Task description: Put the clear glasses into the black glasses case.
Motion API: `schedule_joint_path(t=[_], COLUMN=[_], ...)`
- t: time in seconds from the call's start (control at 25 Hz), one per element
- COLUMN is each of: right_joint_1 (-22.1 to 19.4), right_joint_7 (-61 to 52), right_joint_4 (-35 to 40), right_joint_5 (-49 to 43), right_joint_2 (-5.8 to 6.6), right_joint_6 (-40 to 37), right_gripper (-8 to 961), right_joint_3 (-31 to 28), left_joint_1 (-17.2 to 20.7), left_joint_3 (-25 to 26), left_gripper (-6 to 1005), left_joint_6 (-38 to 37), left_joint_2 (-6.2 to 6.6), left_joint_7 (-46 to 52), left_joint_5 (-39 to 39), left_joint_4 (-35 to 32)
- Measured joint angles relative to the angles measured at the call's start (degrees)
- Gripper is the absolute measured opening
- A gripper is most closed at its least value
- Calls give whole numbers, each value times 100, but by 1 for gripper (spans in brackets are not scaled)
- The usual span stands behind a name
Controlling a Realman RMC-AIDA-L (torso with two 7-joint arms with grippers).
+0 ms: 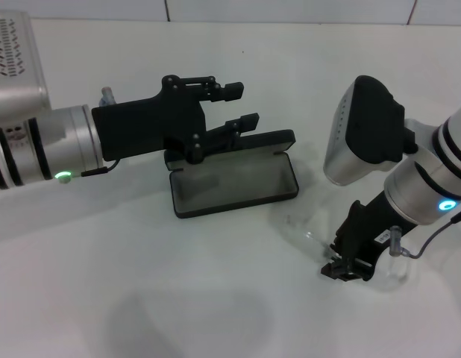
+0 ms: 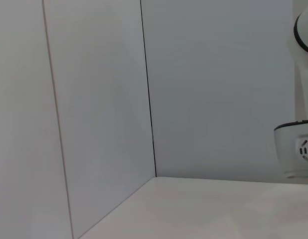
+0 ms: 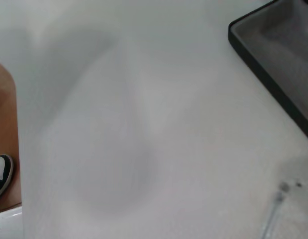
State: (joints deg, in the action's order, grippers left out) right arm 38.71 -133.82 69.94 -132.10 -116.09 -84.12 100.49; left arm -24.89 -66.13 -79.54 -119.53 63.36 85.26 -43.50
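The black glasses case [image 1: 234,186] lies open mid-table, grey lining up, its lid [image 1: 264,142] raised at the back. My left gripper [image 1: 244,104] reaches in from the left and stands open, its lower finger [image 1: 242,124] hovering above the lid. The clear glasses [image 1: 305,233] lie faintly visible on the white table, right of the case's front corner. My right gripper [image 1: 346,270] is down at the table, right at the glasses. In the right wrist view a corner of the case [image 3: 278,59] and a thin clear arm of the glasses [image 3: 271,219] show.
White table [image 1: 141,298] with tiled wall [image 1: 290,9] behind. The right wrist view shows the table's edge, with floor and a shoe [image 3: 2,172] beyond. The left wrist view shows only wall panels [image 2: 94,99], the white table top and part of the right arm [image 2: 299,149].
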Motion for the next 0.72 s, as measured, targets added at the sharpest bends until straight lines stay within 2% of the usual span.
schedule_joint_path(t=[0.2,0.28,0.4,0.56,0.6,0.72], right_joint_1=[-25,-127,-490,-1007,-1096,-1414], right_joint_7=[69,271,826,2084,2383,3849], right_joint_4=[137,309,760,921,861,307], right_joint_5=[-26,-15,220,1189,1406,2297], right_joint_2=[61,66,44,49,44,31], right_joint_6=[-234,-500,-1070,-1343,-1356,-1358], right_gripper=[275,216,150,124,124,124], right_joint_3=[-247,-629,-1653,-2730,-2849,-3111], left_joint_1=[51,70,81,204,239,214], left_joint_3=[4,8,19,193,286,310], left_gripper=[465,465,466,467,467,468], left_joint_6=[-33,-68,-241,-642,-919,-1134], left_joint_2=[0,1,12,5,8,19], left_joint_7=[37,122,266,266,241,226], left_joint_5=[-44,-66,-97,-283,-348,-370], left_joint_4=[0,0,0,7,79,165])
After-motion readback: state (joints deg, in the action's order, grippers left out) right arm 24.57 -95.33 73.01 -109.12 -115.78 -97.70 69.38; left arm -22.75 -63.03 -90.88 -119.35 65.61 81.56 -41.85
